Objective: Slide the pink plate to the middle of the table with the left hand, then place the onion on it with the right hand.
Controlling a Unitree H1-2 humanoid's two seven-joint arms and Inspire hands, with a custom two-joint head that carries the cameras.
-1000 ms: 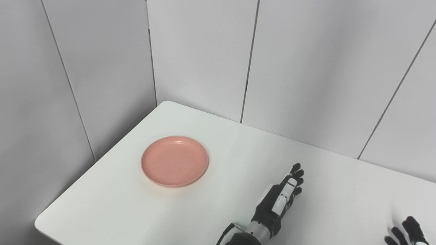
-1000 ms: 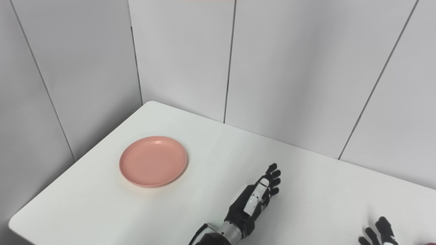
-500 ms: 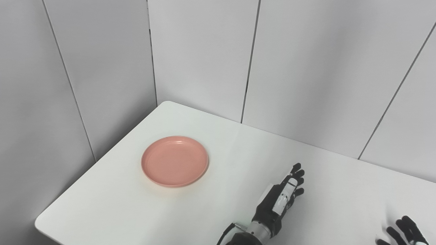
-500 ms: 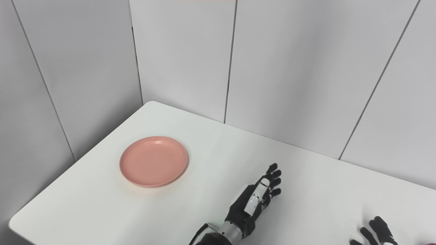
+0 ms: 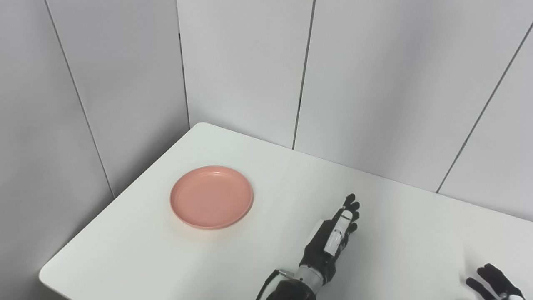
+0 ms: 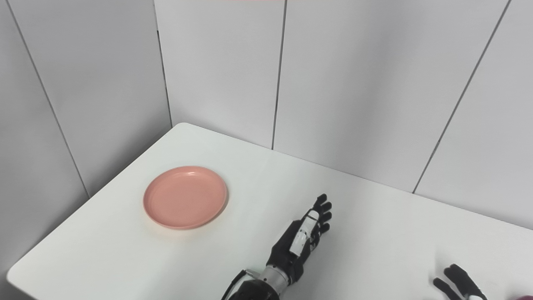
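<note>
Left hand: the left hand [image 5: 331,239] hovers low over the worktop [image 5: 270,200], fingers [image 5: 349,206] straight and slightly spread, holding nothing. It points toward the far wall, thumb edge up.
Left arm: enters from the bottom edge, near the middle of the picture, with a cable at the wrist.
Right hand: the right hand [image 6: 458,283] shows only in part at the bottom right corner. Its dark fingers are spread apart above the worktop, and they grasp nothing that can be seen.
Plate: the pink plate [image 5: 211,196] lies flat on the left part of the worktop, well apart from both hands and nearer the left edge than the centre. Nothing rests on it.
Onion: a small dark red patch at the bottom right corner of the right eye view, just beside the right hand, may be the onion; too little shows to tell.
Setting: grey wall panels [image 5: 241,66] close in the white worktop behind and on the left.
</note>
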